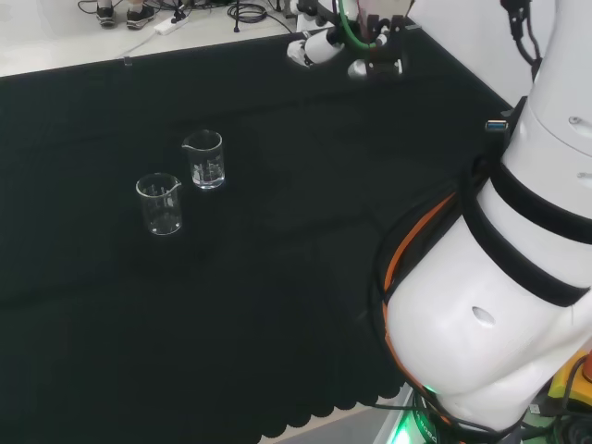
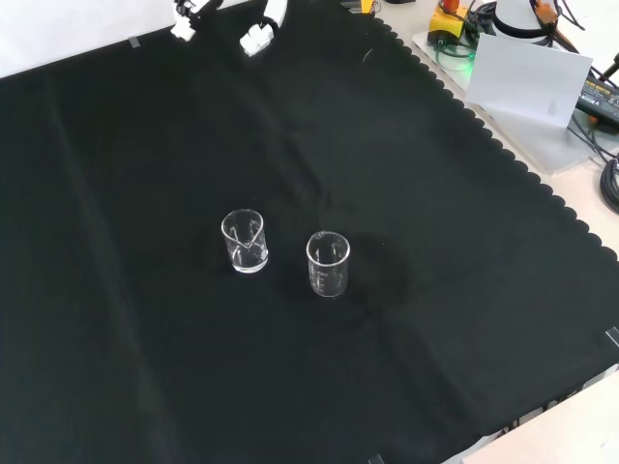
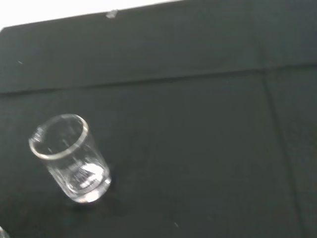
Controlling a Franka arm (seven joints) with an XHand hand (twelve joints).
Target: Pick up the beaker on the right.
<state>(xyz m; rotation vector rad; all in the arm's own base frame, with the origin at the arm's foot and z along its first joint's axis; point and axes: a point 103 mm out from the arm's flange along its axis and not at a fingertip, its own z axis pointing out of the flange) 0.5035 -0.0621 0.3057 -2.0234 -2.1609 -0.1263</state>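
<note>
Two clear, empty glass beakers stand upright close together on the black cloth. In the head view one beaker [image 1: 203, 159] is farther off and to the right of the other beaker [image 1: 160, 203]. The front view shows them side by side: the first beaker [image 2: 244, 241] on the left and the second beaker [image 2: 328, 263] on the right. The hand [image 1: 313, 48] hovers far from both, above the cloth's far right part in the head view. Its fingers [image 2: 261, 34] show at the front view's top edge, relaxed and holding nothing. One beaker [image 3: 69, 158] appears in the wrist view.
The arm's white links [image 1: 518, 277] take up the head view's right side. A white sheet [image 2: 527, 77] and tools lie off the cloth at the front view's upper right. The cloth's scalloped edge [image 2: 503, 159] runs beside them. A power strip [image 1: 171, 25] and cables lie beyond the bench.
</note>
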